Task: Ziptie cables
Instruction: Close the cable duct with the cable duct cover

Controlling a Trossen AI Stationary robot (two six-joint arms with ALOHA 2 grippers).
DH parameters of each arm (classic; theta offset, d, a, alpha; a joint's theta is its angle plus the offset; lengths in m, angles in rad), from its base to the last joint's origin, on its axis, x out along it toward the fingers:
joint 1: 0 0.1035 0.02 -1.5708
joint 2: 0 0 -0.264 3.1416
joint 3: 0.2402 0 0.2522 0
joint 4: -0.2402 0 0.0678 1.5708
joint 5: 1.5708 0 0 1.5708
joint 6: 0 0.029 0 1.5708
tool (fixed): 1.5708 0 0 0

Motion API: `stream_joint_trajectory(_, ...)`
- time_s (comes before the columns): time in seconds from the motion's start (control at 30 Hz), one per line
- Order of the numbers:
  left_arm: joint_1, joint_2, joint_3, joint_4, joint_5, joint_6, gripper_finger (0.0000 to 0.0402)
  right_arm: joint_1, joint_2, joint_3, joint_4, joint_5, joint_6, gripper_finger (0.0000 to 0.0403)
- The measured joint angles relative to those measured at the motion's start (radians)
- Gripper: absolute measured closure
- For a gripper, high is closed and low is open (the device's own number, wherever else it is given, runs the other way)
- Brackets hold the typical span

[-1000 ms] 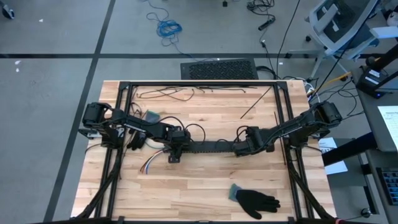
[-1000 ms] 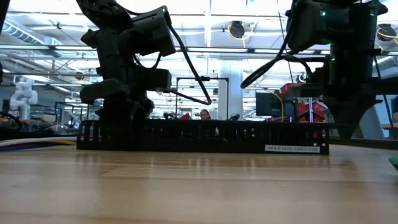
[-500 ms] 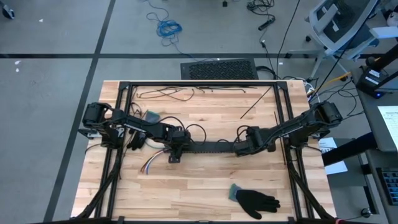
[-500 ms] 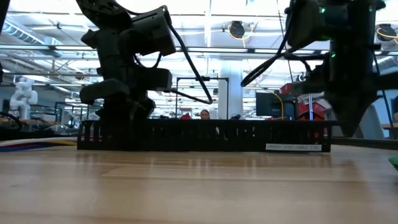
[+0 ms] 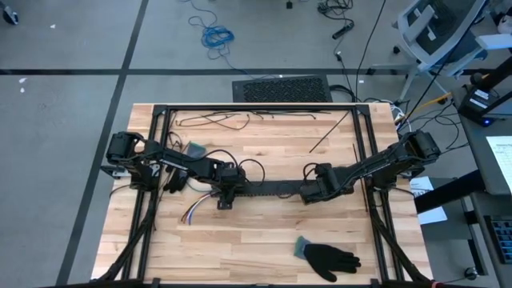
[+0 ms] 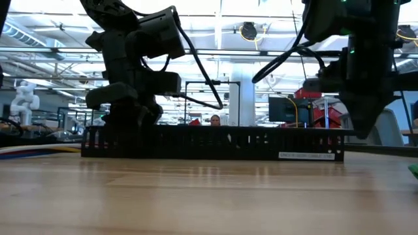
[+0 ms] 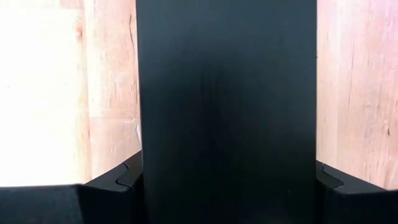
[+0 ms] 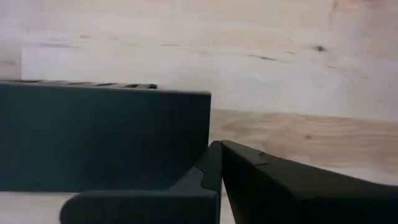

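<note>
A long black slotted strip (image 5: 268, 189) lies flat on the wooden table, running left to right. My left gripper (image 5: 225, 194) stands over the strip's left end, shut on it (image 7: 227, 177). My right gripper (image 5: 310, 192) is shut with nothing between its fingers, and its tips (image 8: 217, 165) stand beside the strip's right end (image 8: 186, 124). The cables (image 5: 192, 212), a loose bundle of coloured wires, lie on the table nearer than the left gripper, untouched. In the low view they show at the far left (image 6: 32, 150). My left gripper pinches the strip near its left end, one finger on each long side wall (image 7: 146, 168). The fingers come steeply from above and lie across the strip. The strip rests on the table along its underside (image 6: 215, 156). My right gripper's shut fingertips (image 8: 211, 168) stand at the corner of the strip's right end; I cannot tell whether they touch it.
A black glove (image 5: 328, 256) lies near the front right. Thin black strands (image 5: 212, 120) and a thin black rod (image 5: 328, 132) lie toward the far edge. A black frame (image 5: 256, 108) borders the table's far side and runs down both sides.
My right gripper has rolled a little about its own pointing line and risen slightly at the strip's right end. The left gripper and the cables have kept still.
</note>
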Motion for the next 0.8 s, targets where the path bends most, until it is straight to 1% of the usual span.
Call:
stream_joint_trajectory(0.1,0.0,0.0,0.0,0.0,0.0,-0.002,0.0153,-0.003,0.001,0.0,0.0,-0.003,0.027,0.0403)
stream_joint_trajectory(0.17,0.0,0.0,0.0,0.002,0.0,0.008,0.0153,-0.003,0.001,0.006,-0.017,-0.061,0.045,0.0403)
stream_joint_trajectory(0.23,0.0,0.0,0.0,0.016,0.0,0.017,0.0153,0.004,0.0,0.02,-0.108,-0.129,0.059,0.0403)
stream_joint_trajectory(0.3,0.0,0.0,0.0,0.018,0.001,0.016,0.0153,0.02,-0.004,0.014,-0.219,-0.15,0.072,0.0403)
stream_joint_trajectory(0.33,0.0,0.0,0.0,0.018,0.001,0.015,0.0153,0.026,-0.009,0.013,-0.227,-0.148,0.086,0.0403)
stream_joint_trajectory(0.43,0.0,0.0,0.001,0.018,0.0,0.011,0.0153,0.037,-0.013,0.016,-0.152,-0.105,0.115,0.0403)
stream_joint_trajectory(0.5,0.0,0.0,0.001,0.013,0.001,0.007,0.0153,0.038,-0.012,0.014,-0.05,-0.061,0.12,0.0403)
stream_joint_trajectory(0.57,0.0,0.0,0.0,0.005,-0.002,0.004,0.0153,0.04,-0.011,0.006,-0.004,-0.009,0.079,0.0403)
stream_joint_trajectory(0.67,0.0,0.0,0.0,-0.005,-0.002,-0.005,0.0153,0.037,-0.01,0.006,-0.003,0.046,-0.015,0.0403)
stream_joint_trajectory(0.73,0.0,0.0,0.0,-0.004,-0.001,-0.001,0.0153,0.037,-0.01,0.006,-0.001,0.027,-0.013,0.0403)
stream_joint_trajectory(0.8,0.0,0.0,0.0,0.001,-0.003,0.014,0.0153,0.038,-0.01,0.009,-0.007,-0.039,0.034,0.0403)
